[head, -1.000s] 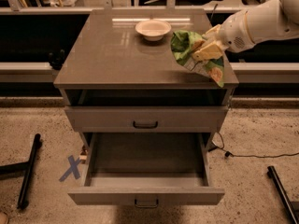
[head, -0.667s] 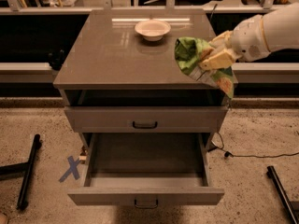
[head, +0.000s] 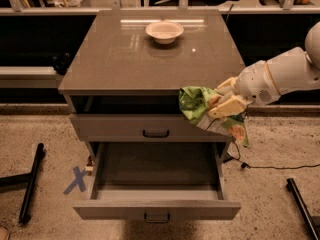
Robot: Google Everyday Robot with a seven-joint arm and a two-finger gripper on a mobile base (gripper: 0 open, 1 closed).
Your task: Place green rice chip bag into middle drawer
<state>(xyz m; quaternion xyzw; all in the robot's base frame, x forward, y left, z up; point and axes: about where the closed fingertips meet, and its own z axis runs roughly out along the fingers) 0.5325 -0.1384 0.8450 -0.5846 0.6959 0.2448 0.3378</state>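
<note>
The green rice chip bag (head: 200, 108) hangs in the air off the cabinet's front right corner, crinkled, with tan chip pictures at its lower end. My gripper (head: 223, 105) comes in from the right on a white arm and is shut on the bag. The middle drawer (head: 156, 184) stands pulled out, empty, with a dark bar handle on its front. The bag is above and to the right of the drawer's open box, in front of the shut drawer (head: 150, 127) above it.
A white bowl (head: 164, 31) stands at the back of the grey cabinet top (head: 125, 59). A blue X mark (head: 76, 180) is on the floor at the left. Black bars lie on the floor at the left (head: 31, 184) and right (head: 301, 204). A cable (head: 270, 167) runs on the right.
My gripper has carried the bag from above the cabinet top's right side down and forward, past the front edge, to the level of the upper drawer.
</note>
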